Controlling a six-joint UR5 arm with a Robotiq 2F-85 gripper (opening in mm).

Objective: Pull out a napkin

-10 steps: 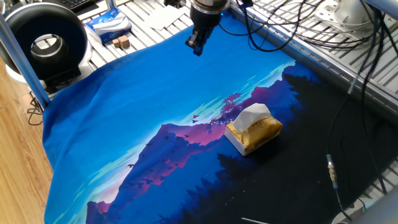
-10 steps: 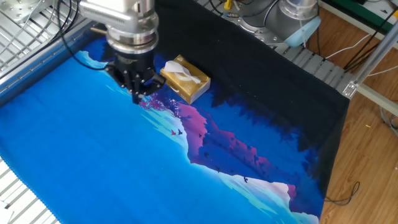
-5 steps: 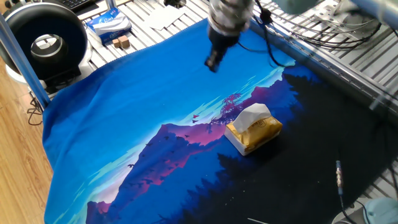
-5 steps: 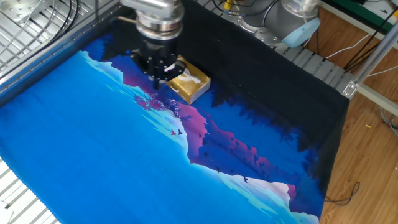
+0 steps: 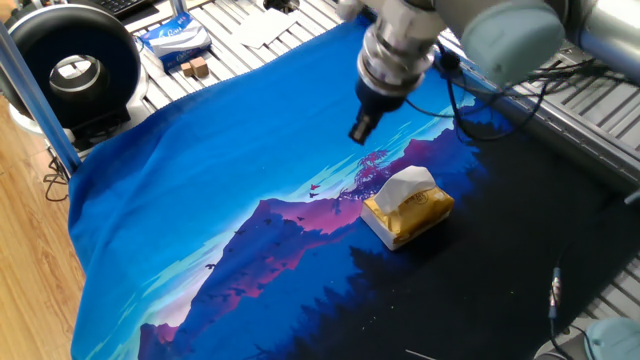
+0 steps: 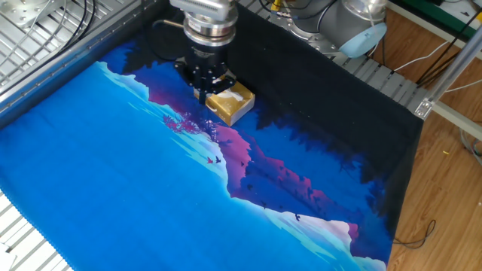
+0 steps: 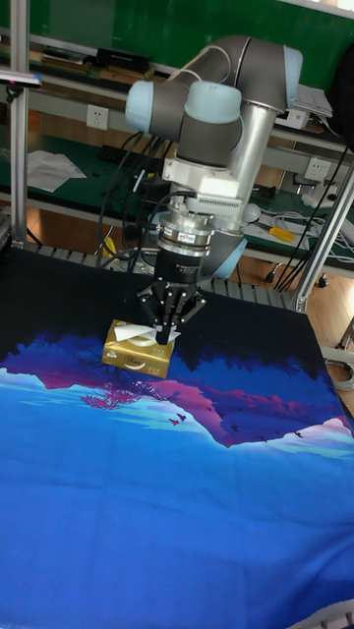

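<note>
- One fixed view: the golden-yellow rectangular tissue pack (image 5: pixel 410 215) lies right of centre on the printed blue-and-purple mountain cloth (image 5: pixel 220 180) covering the table.
- The soft white paper napkin (image 5: pixel 404 187) stands crumpled out of the top of that pack, still seated in its opening.
- The black two-finger gripper (image 5: pixel 361 130) hangs in the upper middle of this frame, above and to the left of the pack, apart from both pack and napkin.
- Its fingers come to a narrow tip with nothing between them; the jaws appear nearly closed, and they hold nothing.
- The other fixed view: the gripper (image 6: pixel 205 80) sits in the upper middle of the frame, overlapping the upper-left corner of the pack (image 6: pixel 232 107); contact cannot be judged from this angle.
- Only a small white patch of napkin (image 6: pixel 236 96) shows beside the fingers.
- Tall fixed view: the gripper (image 7: pixel 163 333) points straight down at the left-centre of the frame, its tips in front of the pack (image 7: pixel 138 354), with the napkin (image 7: pixel 125 333) just to their left.
- Upper left of one fixed view: a blue-and-white packet (image 5: pixel 172 38) and a round black device (image 5: pixel 72 65) lie off the cloth.
</note>
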